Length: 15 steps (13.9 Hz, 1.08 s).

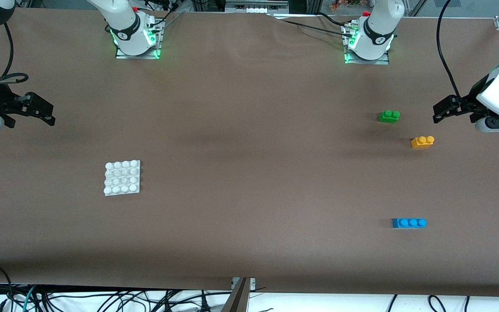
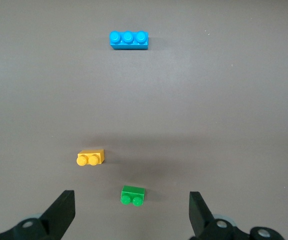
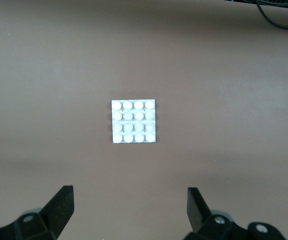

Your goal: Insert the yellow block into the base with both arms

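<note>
On the brown counter (image 1: 249,143), toward the left arm's end, three bricks are laid out well apart from one another. The yellow block (image 1: 422,141) is set upright with its two studs on top; it is also seen in the left wrist view (image 2: 90,157). A green brick (image 1: 389,116) is placed near it, farther from the front camera and slightly toward the right arm's end. A blue brick (image 1: 409,222) with three studs is placed well nearer to the front camera than the other two.

Toward the right arm's end of the counter, the base (image 1: 122,177) is laid flat, studs up, well apart from all three bricks. Nothing is seated on its studs.

The left pincer (image 1: 442,112) is held in the air over the left arm's end of the counter, high above the yellow block and the green brick without touching either. Its fingers (image 2: 62,209) are spread wide apart and nothing is gripped between them.

The right pincer (image 1: 43,113) is held in the air over the right arm's end of the counter, apart from the base. Its fingers (image 3: 61,205) are likewise spread fully apart and nothing is gripped.
</note>
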Each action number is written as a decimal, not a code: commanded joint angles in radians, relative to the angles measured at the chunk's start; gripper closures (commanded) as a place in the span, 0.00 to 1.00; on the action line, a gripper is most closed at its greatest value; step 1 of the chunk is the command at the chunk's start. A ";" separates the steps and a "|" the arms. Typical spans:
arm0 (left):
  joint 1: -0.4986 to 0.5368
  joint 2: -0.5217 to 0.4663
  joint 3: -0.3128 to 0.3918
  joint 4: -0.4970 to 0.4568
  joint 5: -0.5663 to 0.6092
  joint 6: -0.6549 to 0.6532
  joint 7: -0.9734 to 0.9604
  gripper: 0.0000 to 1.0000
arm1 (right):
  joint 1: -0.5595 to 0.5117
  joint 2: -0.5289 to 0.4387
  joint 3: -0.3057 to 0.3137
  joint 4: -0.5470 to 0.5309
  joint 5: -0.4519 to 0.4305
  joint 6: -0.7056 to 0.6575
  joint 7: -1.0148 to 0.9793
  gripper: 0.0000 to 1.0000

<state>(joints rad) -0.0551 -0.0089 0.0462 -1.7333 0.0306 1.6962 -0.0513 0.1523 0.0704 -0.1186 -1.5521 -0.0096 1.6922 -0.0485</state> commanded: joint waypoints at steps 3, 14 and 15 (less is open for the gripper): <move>-0.011 0.006 0.012 0.021 -0.015 -0.016 -0.001 0.00 | 0.000 0.009 0.001 0.026 -0.004 -0.020 0.015 0.00; -0.012 0.007 0.012 0.023 -0.015 -0.016 -0.001 0.00 | -0.031 0.009 -0.006 0.026 -0.003 -0.029 0.004 0.00; -0.012 0.007 0.012 0.023 -0.015 -0.016 -0.001 0.00 | -0.028 0.012 -0.006 0.026 -0.001 -0.028 0.002 0.00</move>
<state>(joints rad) -0.0555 -0.0085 0.0468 -1.7332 0.0306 1.6962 -0.0513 0.1298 0.0730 -0.1310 -1.5523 -0.0096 1.6862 -0.0427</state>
